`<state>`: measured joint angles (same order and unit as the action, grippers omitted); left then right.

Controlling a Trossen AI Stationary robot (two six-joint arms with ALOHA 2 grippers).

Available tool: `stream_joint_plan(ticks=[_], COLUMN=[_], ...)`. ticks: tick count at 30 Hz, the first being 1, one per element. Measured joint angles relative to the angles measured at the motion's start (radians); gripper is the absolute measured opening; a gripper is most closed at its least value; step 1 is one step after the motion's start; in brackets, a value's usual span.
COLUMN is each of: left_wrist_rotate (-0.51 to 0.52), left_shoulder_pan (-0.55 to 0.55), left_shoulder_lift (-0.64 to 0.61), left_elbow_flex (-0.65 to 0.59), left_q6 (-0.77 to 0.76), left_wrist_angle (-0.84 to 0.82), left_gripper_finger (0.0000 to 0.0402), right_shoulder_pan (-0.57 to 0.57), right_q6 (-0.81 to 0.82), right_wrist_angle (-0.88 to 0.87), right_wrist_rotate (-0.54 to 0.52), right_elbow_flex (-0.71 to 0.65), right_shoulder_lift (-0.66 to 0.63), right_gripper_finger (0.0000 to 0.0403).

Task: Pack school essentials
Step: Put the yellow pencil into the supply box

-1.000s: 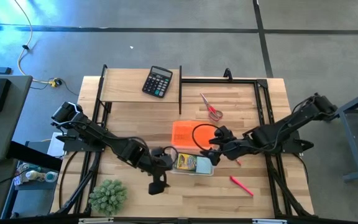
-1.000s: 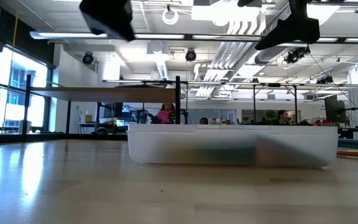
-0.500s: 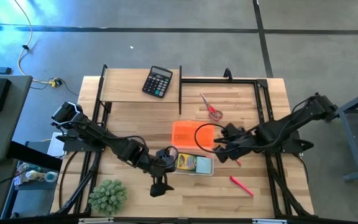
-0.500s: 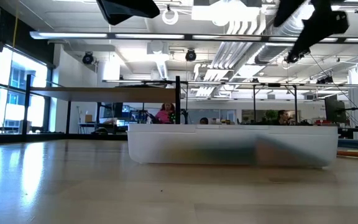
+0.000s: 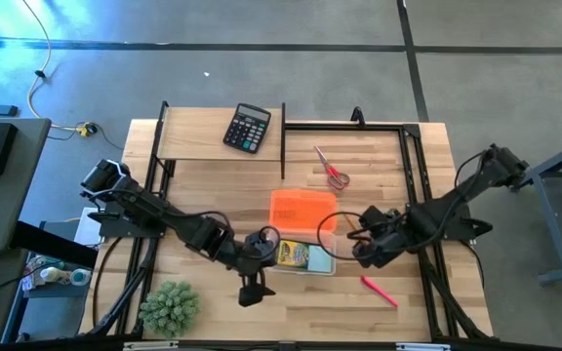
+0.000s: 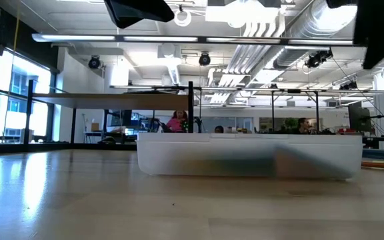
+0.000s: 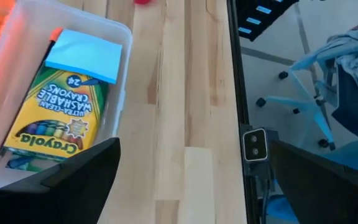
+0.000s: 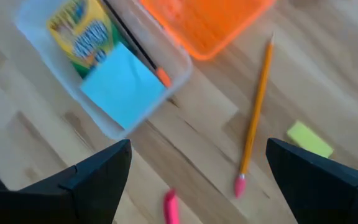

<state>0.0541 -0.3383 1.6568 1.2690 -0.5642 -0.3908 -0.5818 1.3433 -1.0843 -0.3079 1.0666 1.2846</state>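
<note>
Dark against the pale wood table [image 5: 213, 166], the right gripper [image 5: 361, 250] has drawn back from over the clear plastic box [image 5: 322, 263] toward the table's right side since a second ago, uncovering the orange lid [image 5: 301, 210] that it partly hid; the left gripper [image 5: 252, 291] has shifted only slightly along the front edge, and the loose items lie where they were. Both grippers stand spread wide and empty, touching nothing: the right one hangs just right of the box, the left one just in front of the box's left end. Inside the box lie the crayon pack [image 7: 56, 119], a flat cardboard carton printed yellow and green, and the blue note pad [image 8: 123, 85], a smooth square resting at the carton's end, with a thin dark stick tipped in orange along one wall. The lid, flat and rectangular with a dimpled surface, lies just behind the box. On the bare boards near the box rest the yellow pencil [image 8: 255, 112] with its pink rubber tip and the small yellow eraser [image 8: 309, 139], a little block. The red pen [image 5: 380, 291] lies nearer the front right, and the red-handled scissors [image 5: 332, 169] just behind the lid's back right corner. A black calculator [image 5: 247, 128] sits on the raised shelf at the back, and a spiky green plant [image 5: 170, 307] at the front left corner.
</note>
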Motion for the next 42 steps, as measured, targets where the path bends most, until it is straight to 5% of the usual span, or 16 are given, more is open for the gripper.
stream_joint_plan(ticks=[16,27,42], left_wrist_rotate=[0.002,0.002,0.044], left_shoulder_pan=[0.005,0.005,0.005], left_shoulder_lift=[0.000,0.000,0.000], left_elbow_flex=[0.000,0.000,0.000], left_q6=[-0.027,-0.036,-0.038], left_wrist_angle=[0.000,0.000,0.000], left_gripper_finger=[0.0395,0.0395,0.0395], right_shoulder_pan=[-0.089,-0.086,-0.086], right_q6=[0.257,0.325,0.313], right_wrist_angle=[0.074,0.294,0.322], right_wrist_rotate=[0.106,0.191,0.204], right_elbow_flex=[-0.208,-0.399,-0.404], right_shoulder_lift=[0.000,0.006,0.167], right_gripper_finger=[0.0361,0.0360,0.0293])
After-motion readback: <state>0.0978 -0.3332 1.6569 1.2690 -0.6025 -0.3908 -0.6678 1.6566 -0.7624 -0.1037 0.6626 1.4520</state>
